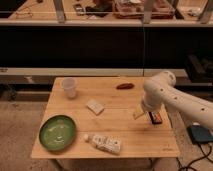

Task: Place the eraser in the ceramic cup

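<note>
On the wooden table [125, 131] I have the gripper [140, 114] by the right edge, just beside the eraser [155, 118]; it grips nothing. The ceramic cup [69, 87] stands far left, a pale block [95, 106] between. A green plate [58, 133] and a white bottle [106, 143] lie nearer the front.

**Arm bent over the right edge of the worktop [122, 125]**

Your white arm [180, 102] comes in from the right and rises to a rounded elbow above the right edge. From there it drops steeply. Your gripper [139, 113] hangs low at its end, pointing down and slightly left, just inside the right edge, about midway between the far and near corners.
</note>
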`<state>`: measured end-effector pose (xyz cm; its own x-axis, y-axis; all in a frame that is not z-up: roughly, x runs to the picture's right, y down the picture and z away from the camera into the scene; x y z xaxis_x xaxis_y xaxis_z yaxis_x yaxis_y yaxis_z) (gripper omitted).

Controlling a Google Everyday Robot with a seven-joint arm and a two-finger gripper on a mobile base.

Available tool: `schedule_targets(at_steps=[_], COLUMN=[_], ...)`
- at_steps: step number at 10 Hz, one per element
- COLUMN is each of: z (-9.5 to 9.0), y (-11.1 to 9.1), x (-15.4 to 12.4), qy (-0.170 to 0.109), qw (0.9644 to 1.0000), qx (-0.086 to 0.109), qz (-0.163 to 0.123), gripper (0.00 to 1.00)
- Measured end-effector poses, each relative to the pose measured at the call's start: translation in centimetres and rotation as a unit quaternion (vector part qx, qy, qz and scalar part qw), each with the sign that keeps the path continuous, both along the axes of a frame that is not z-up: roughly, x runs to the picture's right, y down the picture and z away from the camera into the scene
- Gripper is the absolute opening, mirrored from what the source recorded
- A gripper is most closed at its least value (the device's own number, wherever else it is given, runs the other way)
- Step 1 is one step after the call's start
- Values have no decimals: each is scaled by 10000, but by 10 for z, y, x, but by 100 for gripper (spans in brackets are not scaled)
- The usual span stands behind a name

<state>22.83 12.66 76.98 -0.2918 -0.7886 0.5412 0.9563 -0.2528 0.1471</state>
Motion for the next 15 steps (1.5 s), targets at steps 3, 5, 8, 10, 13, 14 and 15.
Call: schedule_targets(at_steps=[3, 5, 8, 10, 13, 14, 15], z=[0, 0, 0, 0, 0, 1, 5], y=[0, 0, 0, 0, 0, -1, -2], x=[0, 0, 0, 0, 0, 0, 2], qy=[-1, -1, -1, -1, 0, 2, -6], qw=[10000, 10000, 10000, 10000, 10000, 10000, 10000], qx=[0, 0, 0, 0, 1, 5, 18], qz=[0, 0, 0, 0, 2, 12, 26], gripper=[80, 80, 80, 80, 80, 80, 80])
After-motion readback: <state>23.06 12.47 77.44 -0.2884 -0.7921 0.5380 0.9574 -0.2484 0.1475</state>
